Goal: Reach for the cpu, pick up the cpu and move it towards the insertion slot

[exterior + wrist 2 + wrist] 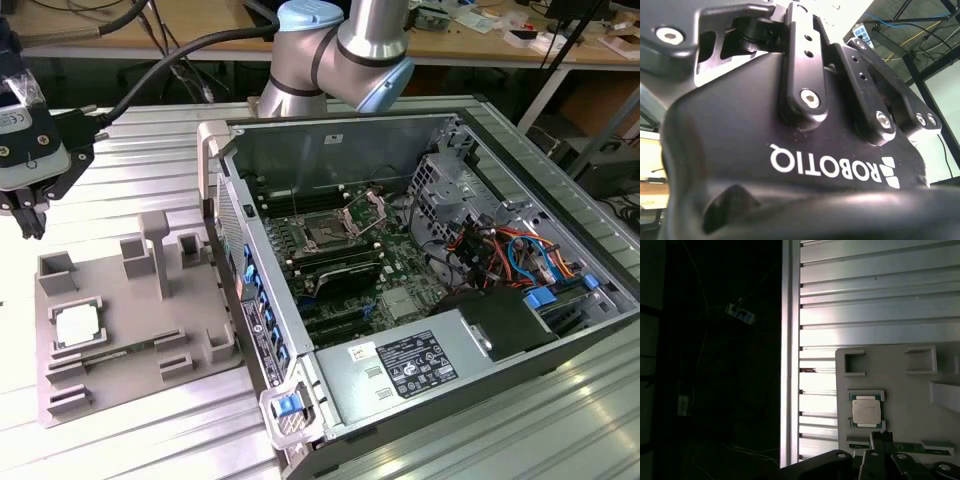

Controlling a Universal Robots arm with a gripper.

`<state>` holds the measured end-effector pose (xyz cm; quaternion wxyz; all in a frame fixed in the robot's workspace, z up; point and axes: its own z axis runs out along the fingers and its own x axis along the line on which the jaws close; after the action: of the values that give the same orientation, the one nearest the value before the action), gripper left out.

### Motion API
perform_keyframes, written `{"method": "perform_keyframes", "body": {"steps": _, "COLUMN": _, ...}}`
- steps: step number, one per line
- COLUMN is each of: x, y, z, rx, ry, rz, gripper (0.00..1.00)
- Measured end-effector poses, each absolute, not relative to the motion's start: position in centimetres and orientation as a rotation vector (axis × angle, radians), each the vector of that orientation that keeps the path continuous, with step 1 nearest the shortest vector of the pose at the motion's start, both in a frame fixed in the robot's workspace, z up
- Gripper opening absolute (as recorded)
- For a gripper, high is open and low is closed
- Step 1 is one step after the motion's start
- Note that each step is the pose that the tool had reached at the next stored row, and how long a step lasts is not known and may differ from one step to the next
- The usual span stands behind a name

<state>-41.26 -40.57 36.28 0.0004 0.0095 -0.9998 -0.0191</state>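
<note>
Exterior view: the gripper [32, 222] hangs at the exterior view's left edge, above the ribbed aluminium table [150, 180] and clear of the grey plastic tray [130, 330]. It carries nothing that can be seen, and its grip is shut.

The cpu [75, 325] lies flat, silvery top up, in a square raised frame of the tray, at about 5 o'clock from the gripper and well apart from it. The open computer case [420, 300] stands at 3 o'clock from the tray, touching its edge. On the green board inside is the insertion slot [328, 235], at about 2 o'clock from the cpu, with its metal frame raised.

The robot arm [340, 50] rises at 12 o'clock behind the case.

First wrist view: the cpu [866, 411] sits in its frame on the tray [905, 390], and the gripper [881, 440] is near it.
</note>
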Motion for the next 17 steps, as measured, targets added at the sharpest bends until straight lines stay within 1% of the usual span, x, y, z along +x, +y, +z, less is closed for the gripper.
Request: {"method": "perform_keyframes", "body": {"steps": 17, "x": -42.6, "y": -40.6, "z": 36.0, "rx": 0.030, "ry": -3.140, "rz": -0.060, "gripper": 0.11}}
